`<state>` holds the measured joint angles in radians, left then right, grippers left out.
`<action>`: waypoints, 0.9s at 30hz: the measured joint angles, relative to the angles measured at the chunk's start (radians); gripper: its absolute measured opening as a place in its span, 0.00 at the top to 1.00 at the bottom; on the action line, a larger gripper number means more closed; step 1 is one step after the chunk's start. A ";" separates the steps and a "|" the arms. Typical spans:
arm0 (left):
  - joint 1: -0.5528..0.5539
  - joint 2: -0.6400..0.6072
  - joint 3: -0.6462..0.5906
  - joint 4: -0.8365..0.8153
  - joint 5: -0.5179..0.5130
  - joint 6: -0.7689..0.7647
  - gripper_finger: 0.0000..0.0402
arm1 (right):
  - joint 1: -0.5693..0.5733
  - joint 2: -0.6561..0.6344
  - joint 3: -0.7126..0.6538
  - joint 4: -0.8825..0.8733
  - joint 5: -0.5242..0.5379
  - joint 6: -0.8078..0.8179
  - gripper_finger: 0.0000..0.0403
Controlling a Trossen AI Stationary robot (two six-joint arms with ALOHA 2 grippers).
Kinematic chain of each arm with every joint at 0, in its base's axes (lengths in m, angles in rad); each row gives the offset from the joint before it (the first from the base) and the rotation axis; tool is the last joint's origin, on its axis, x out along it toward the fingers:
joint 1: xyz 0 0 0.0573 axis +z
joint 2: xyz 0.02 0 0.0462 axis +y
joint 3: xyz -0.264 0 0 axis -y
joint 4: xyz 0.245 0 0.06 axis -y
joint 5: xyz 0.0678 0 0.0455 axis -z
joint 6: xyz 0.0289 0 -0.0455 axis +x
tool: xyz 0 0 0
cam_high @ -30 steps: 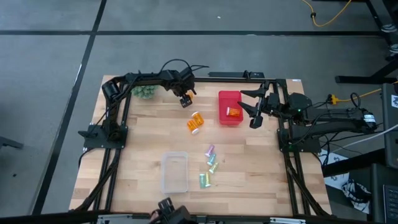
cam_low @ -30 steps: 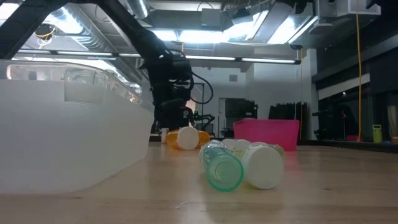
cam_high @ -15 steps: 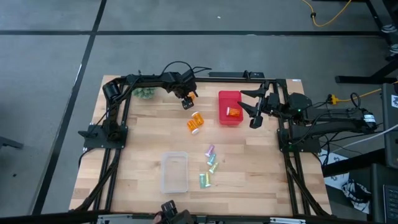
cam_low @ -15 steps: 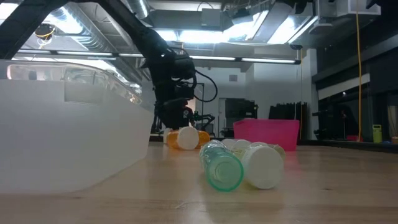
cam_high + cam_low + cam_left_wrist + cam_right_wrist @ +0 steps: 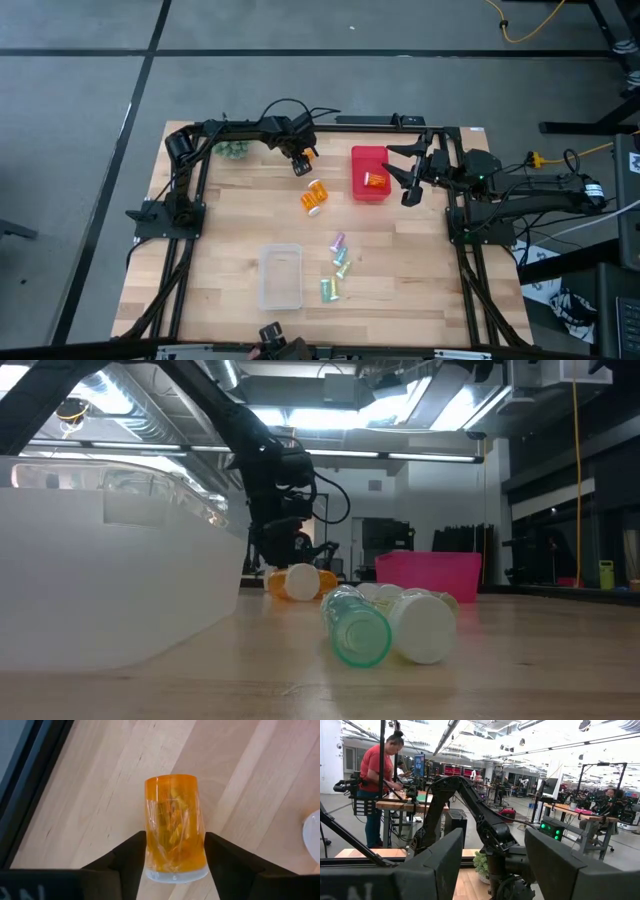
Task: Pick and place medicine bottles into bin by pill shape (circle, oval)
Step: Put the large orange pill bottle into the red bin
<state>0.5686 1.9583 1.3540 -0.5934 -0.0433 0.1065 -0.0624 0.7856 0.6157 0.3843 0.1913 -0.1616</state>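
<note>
Left pincer (image 5: 300, 163) pinching orange bottle (image 5: 174, 825), resting on tabletop (image 5: 230, 240) near far edge. Second orange bottle (image 5: 314, 195) lying just beyond. Risk judged: smooth bottle slipped from fingers (image 5: 131, 857) if swung fast toward pink bin (image 5: 369, 172). Clear bin (image 5: 281, 276) and pastel bottles (image 5: 336, 268) close together; little wood between. Right pincer (image 5: 408, 178) spread, waiting beside pink bin; collision possible there.

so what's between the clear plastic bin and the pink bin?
High view: five pastel bottles lie between the clear plastic bin and pink bin.
</note>
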 joint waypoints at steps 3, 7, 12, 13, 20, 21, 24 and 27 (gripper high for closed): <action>0.000 0.000 0.000 0.000 0.000 0.000 0.57 | 0.000 0.000 0.000 0.000 0.000 0.000 0.46; 0.000 -0.001 0.000 0.001 0.000 0.000 0.62 | 0.000 0.000 0.000 0.000 0.000 0.000 0.46; 0.000 -0.003 0.002 0.006 0.000 0.000 0.68 | 0.000 0.000 0.000 0.000 0.000 0.000 0.46; 0.000 -0.003 0.002 0.006 0.000 0.000 0.68 | 0.000 0.000 0.000 0.000 0.000 0.000 0.46; 0.000 -0.003 0.002 0.006 0.001 0.000 0.69 | 0.000 0.000 0.000 0.000 0.000 0.000 0.46; 0.000 -0.003 0.002 0.006 0.003 0.000 0.69 | 0.000 0.000 0.000 0.000 0.000 0.000 0.46; -0.005 -0.003 0.002 0.012 0.001 -0.001 0.69 | 0.000 0.000 0.000 0.000 0.000 0.000 0.46; -0.007 -0.003 0.002 0.011 0.001 -0.037 0.67 | 0.000 0.000 0.000 0.000 0.000 0.001 0.46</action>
<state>0.5613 1.9553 1.3560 -0.5823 -0.0424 0.0696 -0.0620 0.7856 0.6155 0.3843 0.1912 -0.1603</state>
